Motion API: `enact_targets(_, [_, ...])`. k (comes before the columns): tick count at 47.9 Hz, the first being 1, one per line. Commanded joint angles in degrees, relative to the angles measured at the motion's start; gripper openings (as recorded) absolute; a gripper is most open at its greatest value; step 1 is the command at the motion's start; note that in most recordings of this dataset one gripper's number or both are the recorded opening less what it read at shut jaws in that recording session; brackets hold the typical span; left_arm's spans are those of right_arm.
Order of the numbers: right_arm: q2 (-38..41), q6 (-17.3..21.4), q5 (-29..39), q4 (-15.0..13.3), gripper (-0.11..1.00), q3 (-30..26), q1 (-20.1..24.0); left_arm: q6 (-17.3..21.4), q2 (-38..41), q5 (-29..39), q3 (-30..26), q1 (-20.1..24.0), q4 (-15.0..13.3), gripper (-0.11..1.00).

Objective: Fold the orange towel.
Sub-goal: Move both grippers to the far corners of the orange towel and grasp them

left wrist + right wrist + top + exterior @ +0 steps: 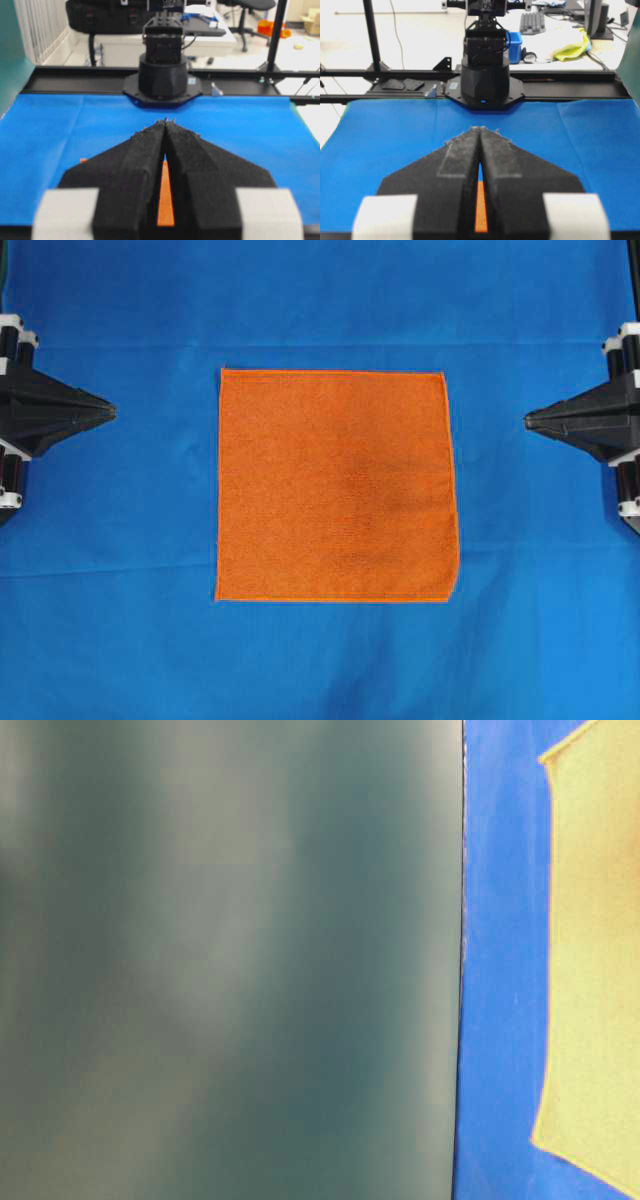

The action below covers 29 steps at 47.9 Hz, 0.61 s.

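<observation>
The orange towel (336, 486) lies spread flat as a square in the middle of the blue cloth; its edge shows pale in the table-level view (595, 960). My left gripper (110, 412) hovers left of the towel, shut and empty, tips together (165, 121). My right gripper (529, 420) hangs on the towel's right side, also shut with nothing held (479, 129). Both stand well apart from the towel. A sliver of the orange towel (165, 200) shows through the gap behind the left fingers, and likewise in the right wrist view (480, 212).
The blue table cloth (320, 300) covers the whole table. The opposite arm's base (162, 75) stands at the far table edge in each wrist view (485, 75). A dark green panel (230, 960) fills most of the table-level view.
</observation>
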Motion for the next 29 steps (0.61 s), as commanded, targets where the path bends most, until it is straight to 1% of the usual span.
enact_targets(1, [0.4, -0.1, 0.0, 0.1, 0.00, -1.8, -1.3, 0.4, 1.4, -0.4, -0.9, 0.2, -0.9, 0.00])
enact_targets(7, [1.6, -0.1, 4.6, 0.1, 0.00, -3.3, -3.4, 0.4, 3.6, -0.8, -0.9, 0.6, -1.1, 0.00])
enact_targets(13, [4.1, 0.4, 8.4, 0.1, 0.00, -4.6, -6.7, -0.7, 7.7, -1.7, -0.9, 2.8, -1.2, 0.00])
enact_targets(24, [11.3, 1.2, 9.4, 0.4, 0.00, -5.0, -14.1, -2.2, 16.4, -4.1, -1.9, 7.7, -1.3, 0.01])
enact_targets(26, [13.0, 1.3, 9.8, 0.4, 0.00, -5.0, -15.4, -2.6, 18.0, -4.0, -2.3, 9.1, -1.4, 0.04])
enact_targets(29, [15.8, 1.3, 10.5, 0.4, 0.01, -5.3, -16.9, -3.3, 20.6, -4.0, -2.8, 11.0, -1.3, 0.15])
